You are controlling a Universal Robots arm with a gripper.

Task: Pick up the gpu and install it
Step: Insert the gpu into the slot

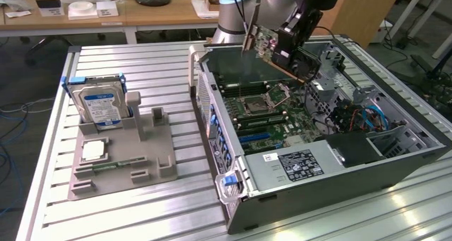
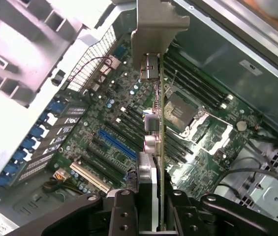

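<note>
The gpu (image 1: pixel 270 46), a green card with a pale metal end bracket, hangs tilted in the air over the far end of the open computer case (image 1: pixel 395 161). My gripper (image 1: pixel 295 33) is shut on it from above. In the wrist view the gpu (image 2: pixel 161 113) runs edge-on out from between my gripper (image 2: pixel 158 219) fingers, its bracket (image 2: pixel 157 24) at the far end. Beneath it lies the motherboard (image 2: pixel 202 142) with a blue slot (image 2: pixel 116 145) and several dark slots. The card is well above the board and touches nothing.
On the exterior view's left, a grey fixture (image 1: pixel 152 145) holds a silver hard drive (image 1: pixel 99 106), a processor chip (image 1: pixel 93 150) and a small memory stick (image 1: pixel 113 166). Inside the case sit a power supply (image 1: pixel 297 164), blue cables (image 1: pixel 371 119) and a drive cage.
</note>
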